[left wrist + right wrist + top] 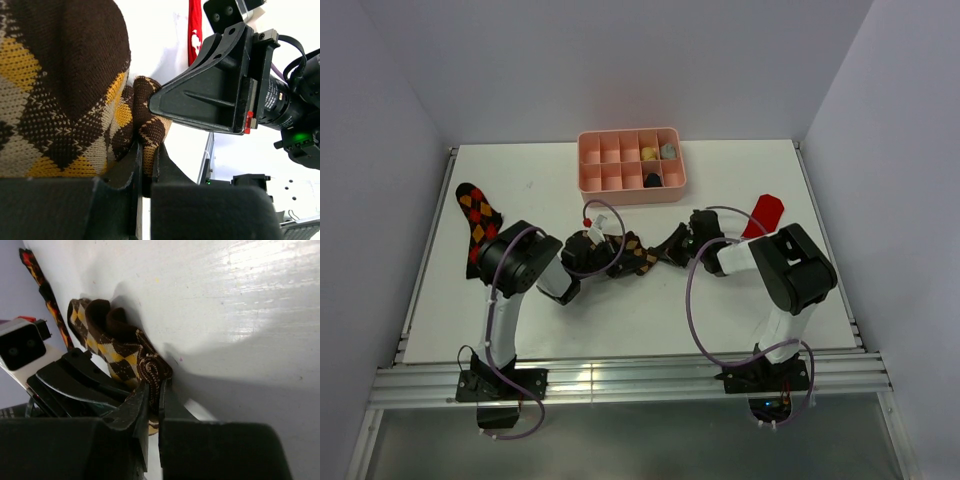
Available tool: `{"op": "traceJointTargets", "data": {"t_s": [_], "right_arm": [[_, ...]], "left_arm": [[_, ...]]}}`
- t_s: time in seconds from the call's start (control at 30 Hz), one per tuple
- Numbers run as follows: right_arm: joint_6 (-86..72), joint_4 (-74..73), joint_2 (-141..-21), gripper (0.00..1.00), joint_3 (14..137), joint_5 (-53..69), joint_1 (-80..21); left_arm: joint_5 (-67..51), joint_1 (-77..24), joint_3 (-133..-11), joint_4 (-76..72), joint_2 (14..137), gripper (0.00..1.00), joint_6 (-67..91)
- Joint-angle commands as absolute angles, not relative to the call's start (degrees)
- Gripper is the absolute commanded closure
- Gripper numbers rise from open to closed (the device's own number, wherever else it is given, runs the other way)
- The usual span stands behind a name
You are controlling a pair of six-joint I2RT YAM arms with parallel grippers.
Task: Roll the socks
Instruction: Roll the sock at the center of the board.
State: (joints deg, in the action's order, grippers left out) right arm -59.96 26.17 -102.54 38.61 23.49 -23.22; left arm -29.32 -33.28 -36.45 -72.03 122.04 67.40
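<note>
Tan argyle sock (pixel 645 258) mid-table, on near side of pink tray (pixel 588 160). My left gripper (pixel 145 162) clamped on one end, right gripper (pixel 152 397) pinched thin on same end. Risk: right hold slips when I roll, bunched fabric springs open. Grippers very close, could knock together.

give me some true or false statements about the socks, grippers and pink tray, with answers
1. The left gripper and right gripper are both shut on the brown and tan argyle knit sock. True.
2. The plain red fabric sock lies in the pink plastic compartment tray. False: it lies on the white table, outside the tray.
3. The black sock with red-orange argyle diamonds lies near the table's left edge, held by neither gripper. True.
4. Every tray compartment is empty. False: a few hold small objects.
</note>
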Motion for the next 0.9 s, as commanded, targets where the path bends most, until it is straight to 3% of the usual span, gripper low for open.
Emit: {"op": "traceJointTargets", "data": {"t_s": [0.0, 0.1, 0.23, 0.33, 0.6, 0.77, 0.87], "right_arm": [[-58.27, 23.21, -103.98, 1.0, 40.78, 23.12, -24.08], [-56.69, 19.7, -102.84, 1.0, 41.92, 20.93, -24.08], [-53.97, 12.14, -100.99, 1.0, 44.64, 17.23, -24.08], [-51.95, 6.95, -100.02, 1.0, 46.75, 14.86, -24.08], [-48.17, -3.77, -99.32, 1.0, 52.64, 10.46, -25.05], [-46.76, -8.61, -99.58, 1.0, 55.63, 9.14, -25.66], [-46.23, -10.54, -99.84, 1.0, 57.04, 8.88, -25.93]], "left_arm": [[-31.02, -33.57, -34.89, -69.52, 125.07, 0.99, 67.68], [-30.24, -33.57, -34.28, -69.44, 123.93, 0.87, 66.54], [-25.85, -33.66, -34.1, -62.24, 118.4, 0.58, 59.78], [-20.16, -34.01, -34.45, -53.29, 110.77, 0.48, 52.4], [3.13, -42.61, -37.79, -36.66, 99.15, 0.42, 30.96], [16.24, -52.01, -36.75, -40.06, 96.77, 0.39, 15.6], [19.67, -56.42, -35.08, -46.64, 97.2, 0.32, 5.94]]}}
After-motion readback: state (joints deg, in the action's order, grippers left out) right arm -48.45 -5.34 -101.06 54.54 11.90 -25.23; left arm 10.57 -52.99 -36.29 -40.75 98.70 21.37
